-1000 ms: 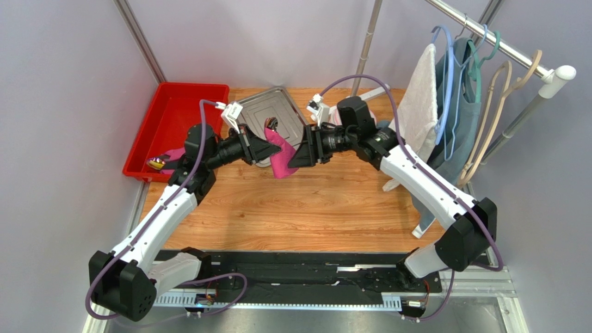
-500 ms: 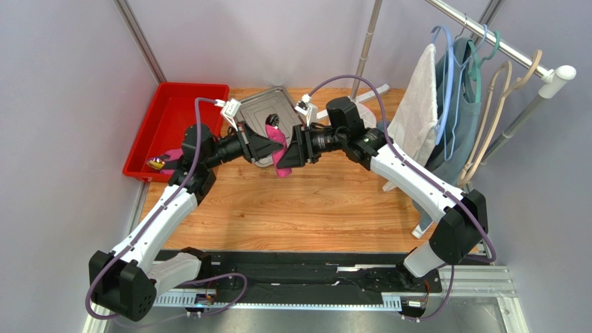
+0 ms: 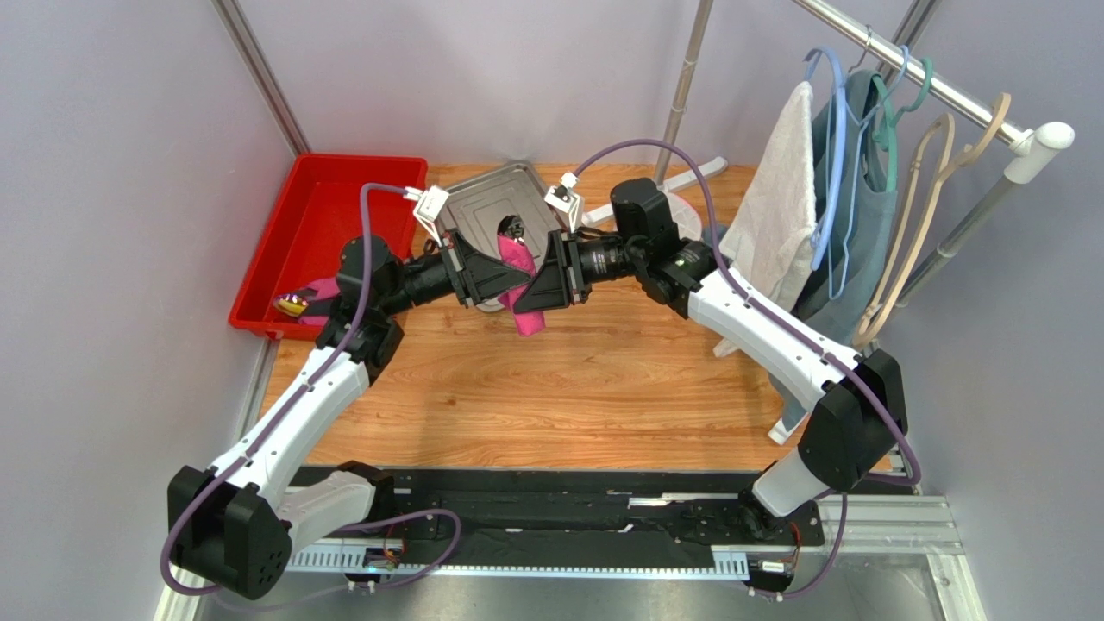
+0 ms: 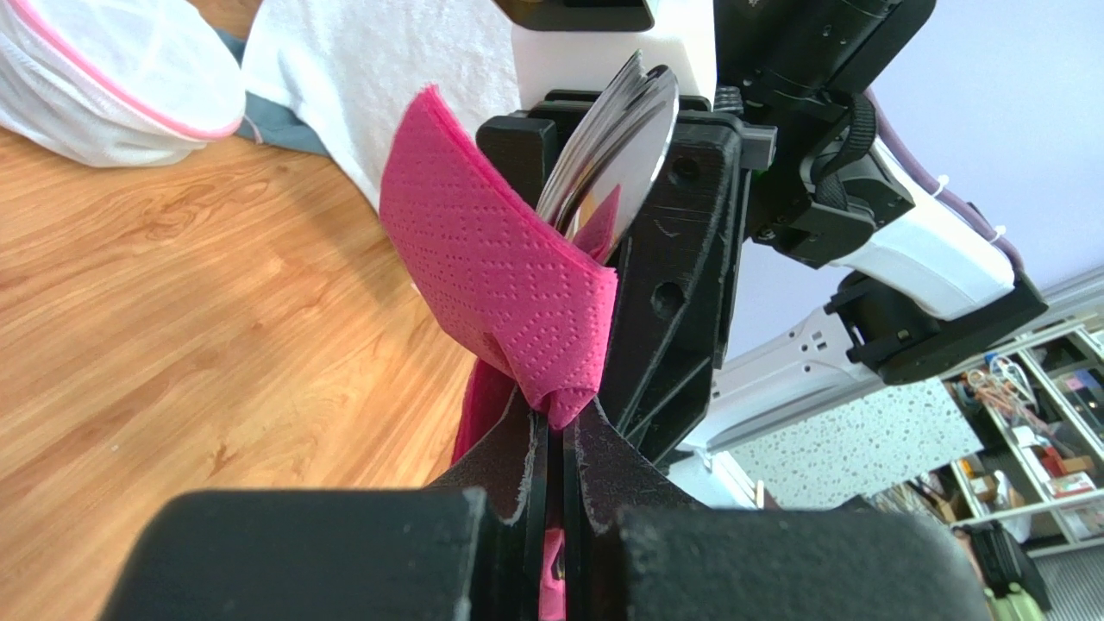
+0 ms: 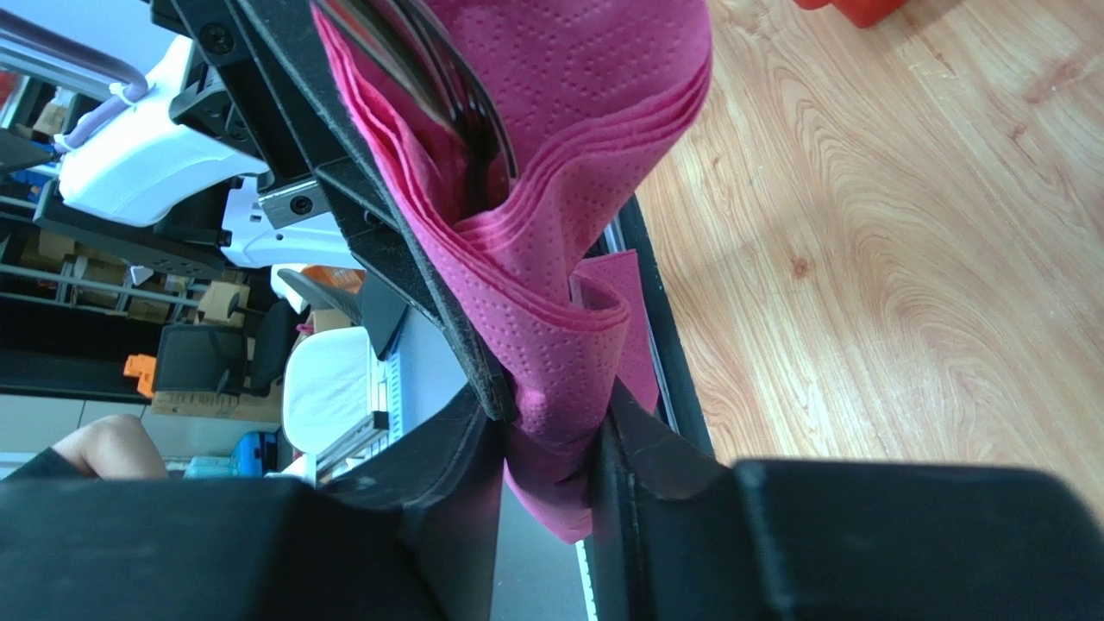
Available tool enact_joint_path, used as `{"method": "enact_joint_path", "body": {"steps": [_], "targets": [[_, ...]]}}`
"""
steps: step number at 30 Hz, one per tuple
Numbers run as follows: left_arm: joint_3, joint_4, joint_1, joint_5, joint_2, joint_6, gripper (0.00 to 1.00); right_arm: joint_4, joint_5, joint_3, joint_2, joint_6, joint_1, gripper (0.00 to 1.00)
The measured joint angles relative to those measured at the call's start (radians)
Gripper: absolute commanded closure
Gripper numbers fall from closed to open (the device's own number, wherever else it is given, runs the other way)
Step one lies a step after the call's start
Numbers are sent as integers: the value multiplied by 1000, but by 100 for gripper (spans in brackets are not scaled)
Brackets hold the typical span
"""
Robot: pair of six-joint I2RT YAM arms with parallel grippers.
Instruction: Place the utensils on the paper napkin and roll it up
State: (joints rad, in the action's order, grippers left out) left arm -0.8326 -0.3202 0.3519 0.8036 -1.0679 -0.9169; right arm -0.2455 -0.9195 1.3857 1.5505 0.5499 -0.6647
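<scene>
The paper napkin (image 3: 524, 295) is a magenta-pink bundle held in the air above the wooden table, just in front of the steel tray. My left gripper (image 3: 507, 277) is shut on its lower fold (image 4: 499, 272). From the opposite side, my right gripper (image 3: 537, 287) has both fingers pressed against the folded napkin (image 5: 570, 155). The utensils are tucked inside the fold. A shiny silver spoon bowl (image 4: 622, 142) sticks out of the top, and dark shiny metal (image 5: 447, 91) shows in the right wrist view. The rest of the utensils is hidden by the paper.
The steel tray (image 3: 482, 197) lies at the back behind the grippers. A red bin (image 3: 324, 214) holding a small object (image 3: 296, 304) stands at the left. A white towel (image 3: 778, 194) and garments hang on a rack at the right. A white mesh bag (image 4: 117, 65) lies nearby.
My right gripper has moved left onto the napkin and its jaws have narrowed around it. The napkin bundle now looks tighter. The left gripper has kept its grip.
</scene>
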Motion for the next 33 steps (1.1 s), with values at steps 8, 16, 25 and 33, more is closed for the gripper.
{"method": "enact_joint_path", "body": {"steps": [8,16,25,33], "targets": [[9,-11,-2,7,2,-23,89,45,-32,-18,0,22,0,100],[21,51,-25,-21,56,35,32,-18,14,-10,0,-16,-1,100],[58,105,-73,-14,127,79,27,-66,32,33,0,-50,0,100],[97,49,-73,40,84,11,53,-68,33,39,0,-50,0,100]]}}
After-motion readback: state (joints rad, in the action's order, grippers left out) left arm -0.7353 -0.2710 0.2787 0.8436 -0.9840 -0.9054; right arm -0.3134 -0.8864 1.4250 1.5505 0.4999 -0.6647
